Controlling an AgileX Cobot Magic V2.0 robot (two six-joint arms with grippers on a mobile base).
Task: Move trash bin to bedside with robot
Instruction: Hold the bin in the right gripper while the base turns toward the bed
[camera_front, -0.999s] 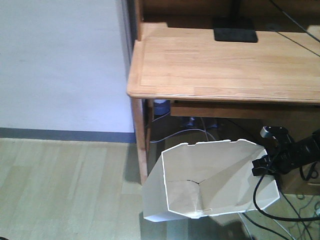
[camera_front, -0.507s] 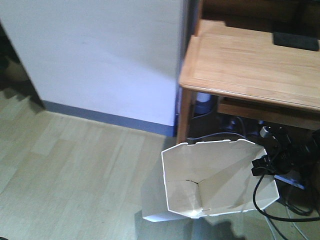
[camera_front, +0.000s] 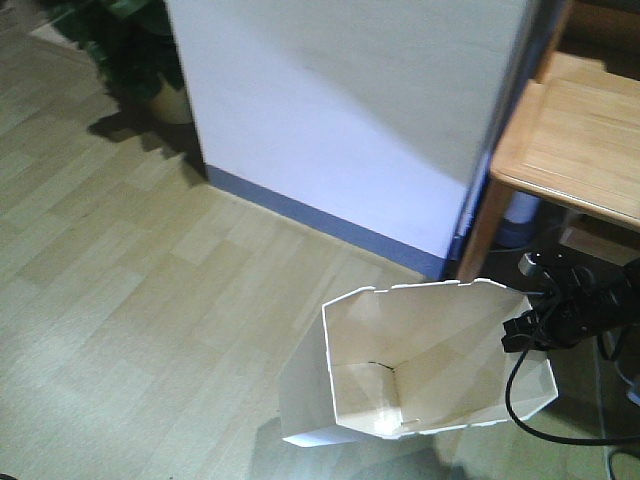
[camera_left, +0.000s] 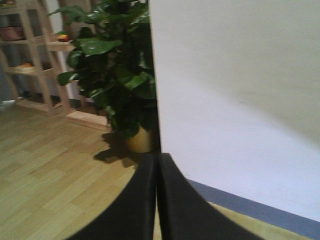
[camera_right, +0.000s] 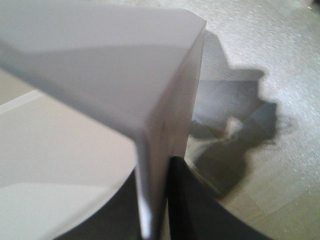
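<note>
The white trash bin (camera_front: 430, 360) with its notched rim is low in the front view, held off the floor. My right gripper (camera_front: 520, 330) is shut on the bin's right rim; in the right wrist view the rim wall (camera_right: 155, 150) runs between the two black fingers (camera_right: 195, 200). A black cable hangs from the right arm. My left gripper (camera_left: 156, 200) shows only in the left wrist view, fingers pressed together and empty, facing a white wall. The bed is out of view.
A white wall (camera_front: 380, 110) with a blue baseboard (camera_front: 320, 220) stands ahead. A light wooden desk (camera_front: 580, 150) is at the right edge. A potted plant (camera_left: 120, 85) and wooden shelves (camera_left: 30, 60) stand to the left. Pale wooden floor (camera_front: 130, 300) spreads left.
The view has swung left: the desk has slid to the right edge, and the wall, open floor and plant have come in. The bin and right gripper keep their place in the frame.
</note>
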